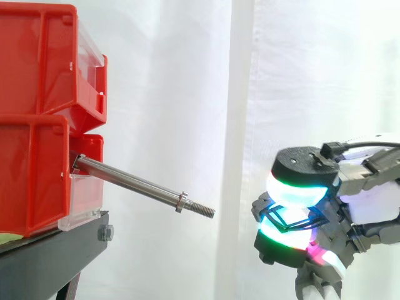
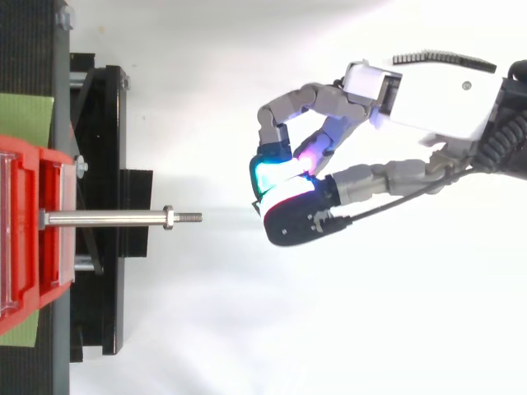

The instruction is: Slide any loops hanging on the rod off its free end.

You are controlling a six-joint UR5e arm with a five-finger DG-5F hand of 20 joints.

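A steel rod [image 1: 131, 181] [image 2: 107, 218] sticks out from the red bins and slopes down to the right, ending in a nut and a threaded tip. Nothing hangs on it. My hand [image 1: 369, 200] [image 2: 428, 99] is to the right of the free end, a short gap away and slightly lower in the side view. Its fingers and thumb are curled with the glowing pads pressed together. A thin black loop [image 1: 294, 220] shows pinched between the pads in the side view; in the top view the pads hide it.
Two stacked red bins [image 1: 37, 62] [image 2: 25, 230] sit on a black stand [image 1: 50, 256] [image 2: 99, 164] at the left. A white curtain hangs behind. There is open room between the rod tip and my hand.
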